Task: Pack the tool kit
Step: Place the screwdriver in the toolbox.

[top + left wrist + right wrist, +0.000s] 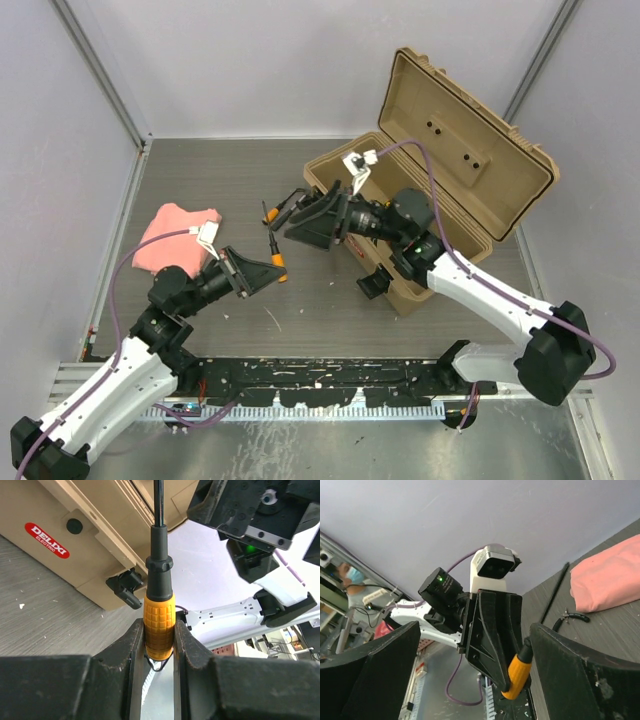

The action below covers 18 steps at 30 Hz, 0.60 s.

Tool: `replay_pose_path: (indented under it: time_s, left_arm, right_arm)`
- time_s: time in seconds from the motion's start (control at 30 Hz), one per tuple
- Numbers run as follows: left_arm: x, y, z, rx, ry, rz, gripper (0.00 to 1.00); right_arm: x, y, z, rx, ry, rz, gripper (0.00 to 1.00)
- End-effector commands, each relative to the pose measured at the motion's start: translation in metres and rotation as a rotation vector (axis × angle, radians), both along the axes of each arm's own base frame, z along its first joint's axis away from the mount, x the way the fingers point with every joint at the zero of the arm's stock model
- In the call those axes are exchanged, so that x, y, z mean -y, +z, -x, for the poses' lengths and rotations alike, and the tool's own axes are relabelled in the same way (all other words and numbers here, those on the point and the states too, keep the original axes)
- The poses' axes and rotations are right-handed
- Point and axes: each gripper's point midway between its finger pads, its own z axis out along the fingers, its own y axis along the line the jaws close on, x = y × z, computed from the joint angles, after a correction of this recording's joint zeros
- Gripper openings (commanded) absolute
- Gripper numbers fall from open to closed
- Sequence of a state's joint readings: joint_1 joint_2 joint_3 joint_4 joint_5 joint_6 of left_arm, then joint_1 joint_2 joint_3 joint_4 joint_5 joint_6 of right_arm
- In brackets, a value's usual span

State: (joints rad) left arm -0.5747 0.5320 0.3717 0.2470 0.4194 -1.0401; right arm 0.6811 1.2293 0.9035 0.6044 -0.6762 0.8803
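Currently the left hand (268,270) clamps the orange-handled screwdriver (159,622) above the bench (230,180); the right hand (298,218) gapes wide facing it, beside the open tan case (470,150).

The large tan hard-plastic ribbed case (470,175) bears a red oval label (46,540) with white lettering, and its latches (125,587) are black. The small orange-handled screwdriver (159,625) has a knurled grid pattern on the orange grip, with a black collar above it. The folded cloth (175,232) is plain pink. The counter (220,190) is grey with a fine streaked grain. The left arm (120,385) and right arm (490,295) are white with black joints.
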Motion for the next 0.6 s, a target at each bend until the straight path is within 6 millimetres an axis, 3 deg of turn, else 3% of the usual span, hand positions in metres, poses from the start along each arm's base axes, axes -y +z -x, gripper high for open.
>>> replay_pose_path:
  time_s: [0.0, 0.1, 0.27, 0.57]
  left_arm:
    - [0.002, 0.047, 0.012, 0.128, -0.062, 0.079, 0.00]
    - [0.005, 0.049, 0.014, 0.128, -0.081, 0.060, 0.00]
    - [0.005, 0.056, 0.015, 0.143, -0.087, 0.039, 0.00]
    - [0.006, 0.055, 0.018, 0.144, -0.108, 0.029, 0.00]
  right_arm:
    - [-0.018, -0.033, -0.012, -0.007, -0.064, 0.216, 0.93]
    - [-0.028, -0.039, -0.006, -0.038, -0.015, 0.213, 0.85]
    - [-0.046, -0.036, 0.018, 0.061, 0.041, 0.203, 0.82]
    - [-0.050, -0.031, 0.015, 0.028, 0.007, 0.151, 0.62]
